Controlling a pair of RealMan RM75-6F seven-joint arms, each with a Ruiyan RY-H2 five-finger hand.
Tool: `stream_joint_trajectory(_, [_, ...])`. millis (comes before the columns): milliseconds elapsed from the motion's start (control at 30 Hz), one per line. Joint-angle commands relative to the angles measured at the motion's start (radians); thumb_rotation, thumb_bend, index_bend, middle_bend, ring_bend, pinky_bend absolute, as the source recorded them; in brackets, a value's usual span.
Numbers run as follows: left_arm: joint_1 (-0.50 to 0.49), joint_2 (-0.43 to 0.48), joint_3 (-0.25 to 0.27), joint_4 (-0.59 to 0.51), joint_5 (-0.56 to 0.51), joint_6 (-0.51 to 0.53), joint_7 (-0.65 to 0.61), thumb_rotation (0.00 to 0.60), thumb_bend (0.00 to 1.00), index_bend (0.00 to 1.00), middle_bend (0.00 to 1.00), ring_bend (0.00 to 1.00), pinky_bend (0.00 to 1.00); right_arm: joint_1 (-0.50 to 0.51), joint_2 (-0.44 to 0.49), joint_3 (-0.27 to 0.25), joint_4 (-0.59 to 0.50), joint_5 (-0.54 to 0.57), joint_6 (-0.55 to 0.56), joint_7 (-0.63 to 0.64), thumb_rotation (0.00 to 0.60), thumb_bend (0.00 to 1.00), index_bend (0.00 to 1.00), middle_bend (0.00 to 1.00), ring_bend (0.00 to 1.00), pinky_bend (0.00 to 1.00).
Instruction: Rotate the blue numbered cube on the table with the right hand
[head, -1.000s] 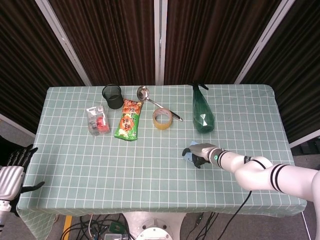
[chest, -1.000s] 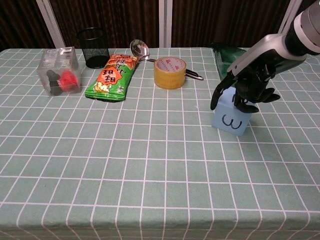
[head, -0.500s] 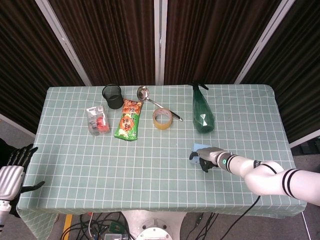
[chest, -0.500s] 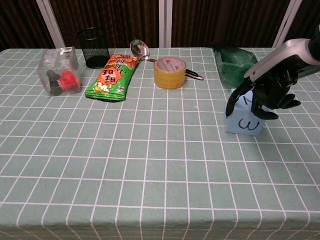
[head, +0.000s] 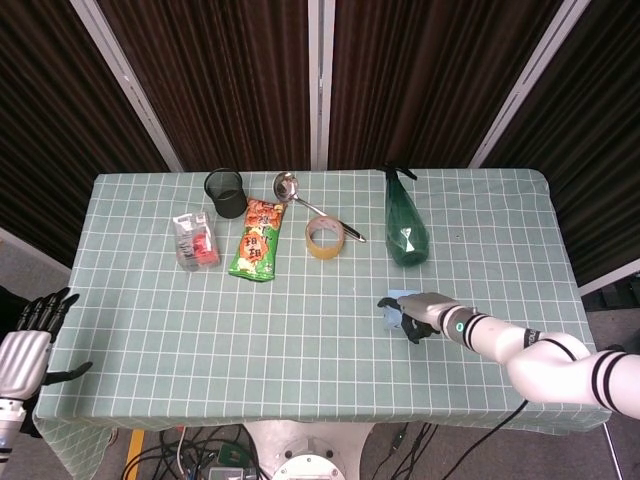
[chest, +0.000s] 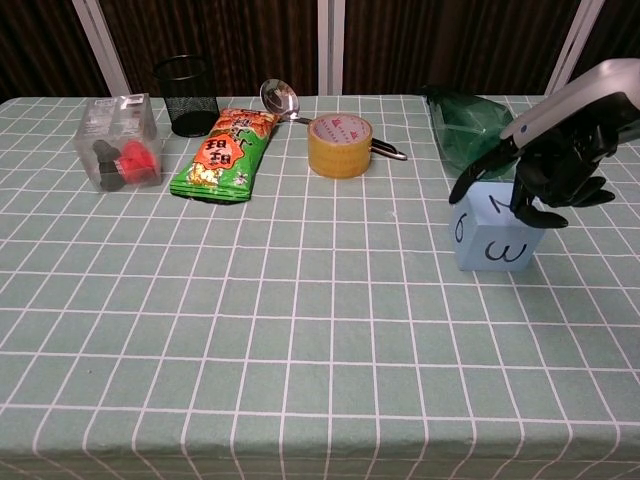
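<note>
Chest view shows the right hand (chest: 545, 175) draped over the top of the blue numbered cube (chest: 490, 238), dark fingers curled around its upper edges. This cube sits on the checked table (chest: 300, 320), just in front of a green bottle (chest: 462, 130).

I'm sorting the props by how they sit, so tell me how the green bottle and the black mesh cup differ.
The green bottle lies on its side, near the right hand; the black mesh cup stands upright second from the left in the row. The bottle is translucent green with a dark spray top; the cup is black wire mesh with an open top. The bottle is longer than the cup. Both rest on the checked tablecloth, untouched.
</note>
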Motion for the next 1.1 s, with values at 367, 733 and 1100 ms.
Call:
stream_joint_trajectory(367, [0.004, 0.015, -0.008, -0.058, -0.002, 0.017, 0.037, 0.592, 0.0, 0.05, 0.0, 0.0, 0.0, -0.67, 0.205, -0.094, -0.265, -0.393, 0.99, -0.426, 0.6, 0.99, 0.08, 0.89, 0.79, 0.73])
stream_joint_trajectory(733, [-0.013, 0.017, -0.019, -0.139, 0.004, 0.012, 0.135, 0.593, 0.0, 0.05, 0.0, 0.0, 0.0, -1.152, -0.346, -0.035, 0.433, -0.613, 1.505, -0.338, 0.6, 0.0, 0.0, 0.0, 0.0, 0.0])
stream_joint_trajectory(1100, [0.023, -0.019, -0.025, -0.097, 0.002, 0.082, 0.127, 0.588, 0.0, 0.05, 0.0, 0.0, 0.0, -1.231, -0.436, 0.021, 0.574, -0.685, 1.539, -0.249, 0.6, 0.0, 0.0, 0.0, 0.0, 0.0])
